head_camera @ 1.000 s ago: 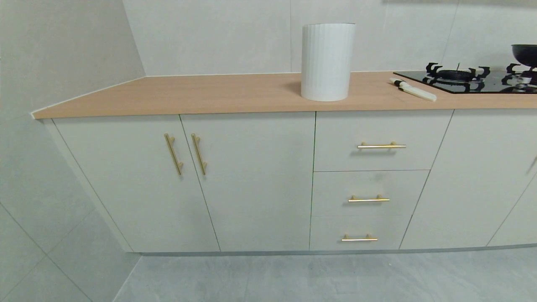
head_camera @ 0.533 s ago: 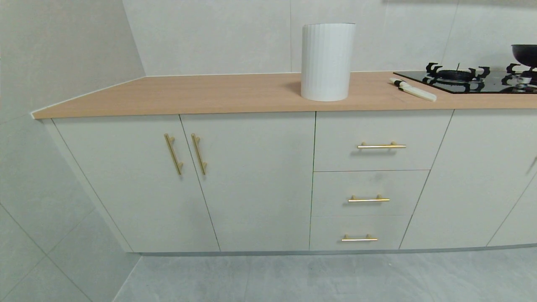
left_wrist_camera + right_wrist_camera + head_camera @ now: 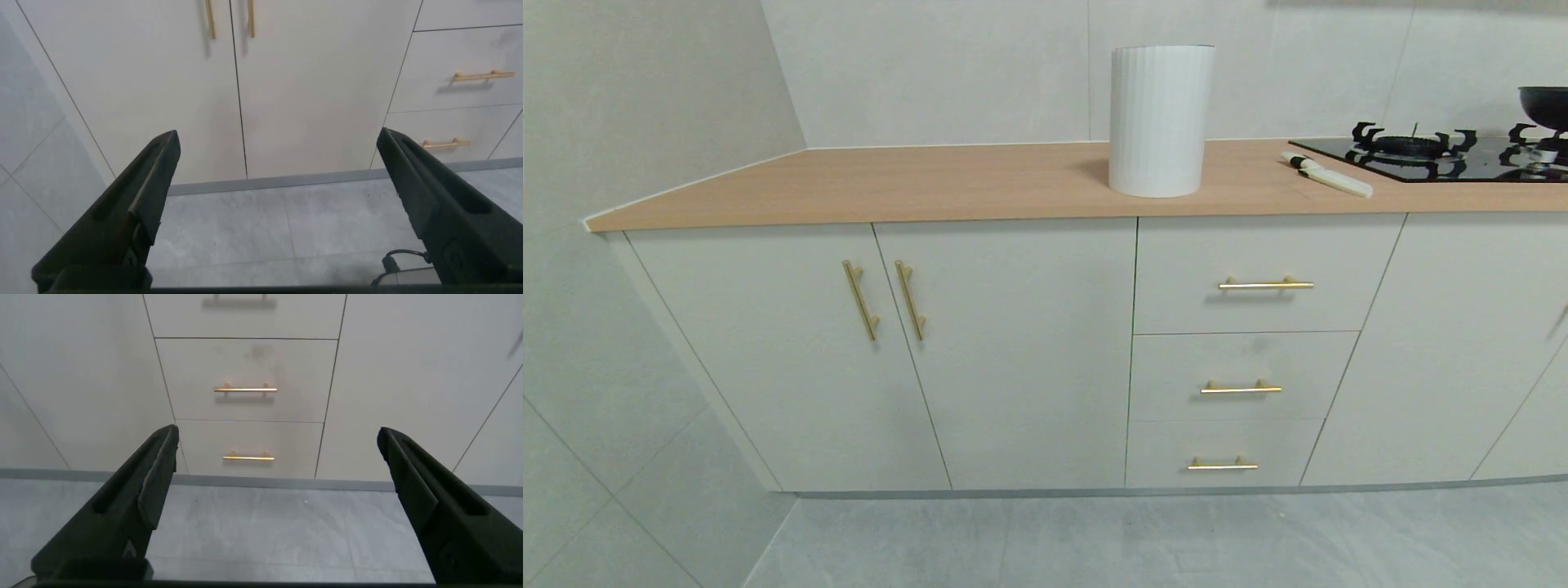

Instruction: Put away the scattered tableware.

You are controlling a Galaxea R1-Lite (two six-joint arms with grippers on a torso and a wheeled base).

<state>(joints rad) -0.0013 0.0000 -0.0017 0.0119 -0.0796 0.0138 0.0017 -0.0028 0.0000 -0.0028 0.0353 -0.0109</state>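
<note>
A white knife with a black band (image 3: 1325,174) lies on the wooden counter (image 3: 931,180) beside the hob. A tall white ribbed holder (image 3: 1159,120) stands on the counter to its left. My left gripper (image 3: 278,147) hangs low over the grey floor, open and holding nothing, facing the cupboard doors. My right gripper (image 3: 278,437) is also low and open with nothing between its fingers, facing the two lower drawers (image 3: 245,390).
Below the counter are two cupboard doors with gold handles (image 3: 882,298) and three drawers (image 3: 1258,284). A black gas hob (image 3: 1437,155) with a dark pan (image 3: 1543,102) is at the far right. A tiled wall closes the left side.
</note>
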